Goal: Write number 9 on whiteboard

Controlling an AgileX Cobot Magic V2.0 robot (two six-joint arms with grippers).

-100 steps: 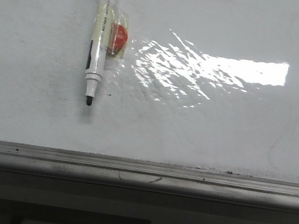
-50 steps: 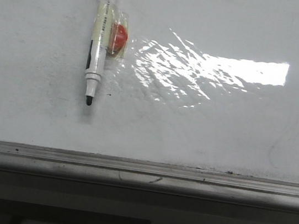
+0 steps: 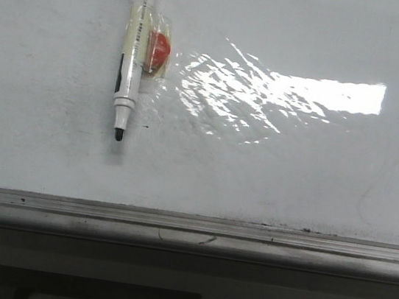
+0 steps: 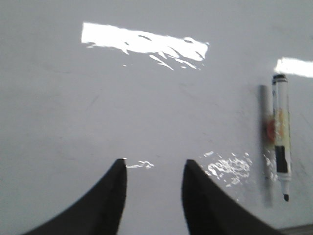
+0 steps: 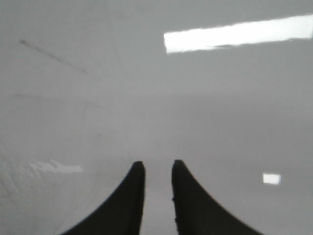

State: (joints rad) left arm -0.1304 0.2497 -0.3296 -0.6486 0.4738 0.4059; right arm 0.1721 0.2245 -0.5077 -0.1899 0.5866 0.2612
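Note:
The whiteboard (image 3: 269,182) fills the front view, glossy white-grey with faint smudges. No clear number 9 shows on it; only a faint thin curved trace (image 3: 366,199) lies at the right. A white marker (image 3: 133,51) with its black tip uncapped hangs tip down, taped to the board at the upper left. Neither gripper shows in the front view. My left gripper (image 4: 154,161) is open and empty in front of the board, with the marker (image 4: 280,132) off to its side. My right gripper (image 5: 158,162) is narrowly open and empty, facing bare board (image 5: 195,98).
A red round magnet (image 3: 159,49) sits under the tape beside the marker. Bright window glare (image 3: 281,94) crosses the board's middle. A grey metal tray edge (image 3: 188,231) runs along the board's bottom, with dark space below it.

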